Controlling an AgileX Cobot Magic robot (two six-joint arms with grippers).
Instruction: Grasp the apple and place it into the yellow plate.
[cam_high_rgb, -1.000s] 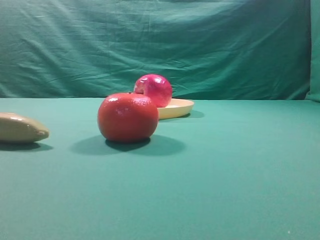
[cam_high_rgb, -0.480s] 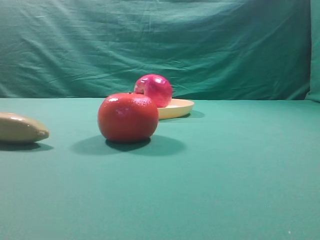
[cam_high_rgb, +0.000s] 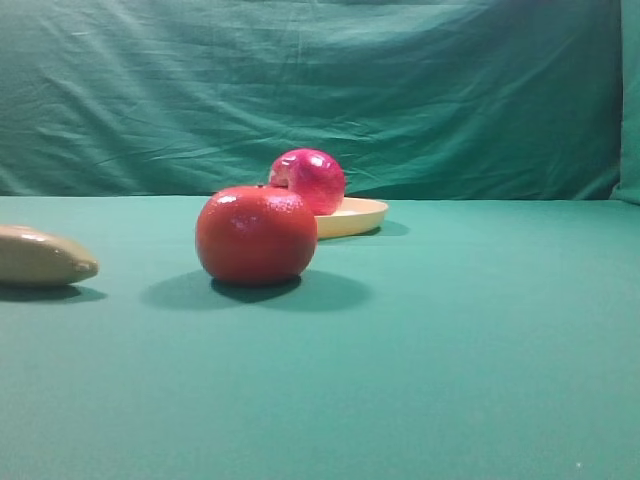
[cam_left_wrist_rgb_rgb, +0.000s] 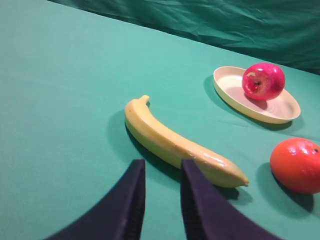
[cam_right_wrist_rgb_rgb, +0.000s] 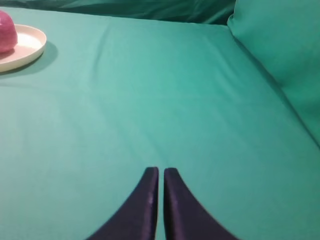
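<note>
The bright pinkish-red apple (cam_high_rgb: 311, 179) rests in the pale yellow plate (cam_high_rgb: 362, 214) at the back of the table, its pale stem hollow facing sideways. Both also show in the left wrist view, apple (cam_left_wrist_rgb_rgb: 263, 81) in plate (cam_left_wrist_rgb_rgb: 231, 85), and at the far left of the right wrist view, apple (cam_right_wrist_rgb_rgb: 5, 37) in plate (cam_right_wrist_rgb_rgb: 29, 44). My left gripper (cam_left_wrist_rgb_rgb: 162, 165) hovers empty with its fingers a little apart, just in front of the banana. My right gripper (cam_right_wrist_rgb_rgb: 161, 171) is shut and empty over bare cloth, far right of the plate. Neither gripper shows in the exterior view.
An orange-red round fruit (cam_high_rgb: 256, 235) sits in front of the plate, also seen in the left wrist view (cam_left_wrist_rgb_rgb: 297, 165). A pale yellow banana (cam_left_wrist_rgb_rgb: 175, 141) lies at the left (cam_high_rgb: 42, 257). Green cloth covers the table and back wall; a cloth fold rises at the right (cam_right_wrist_rgb_rgb: 280, 45).
</note>
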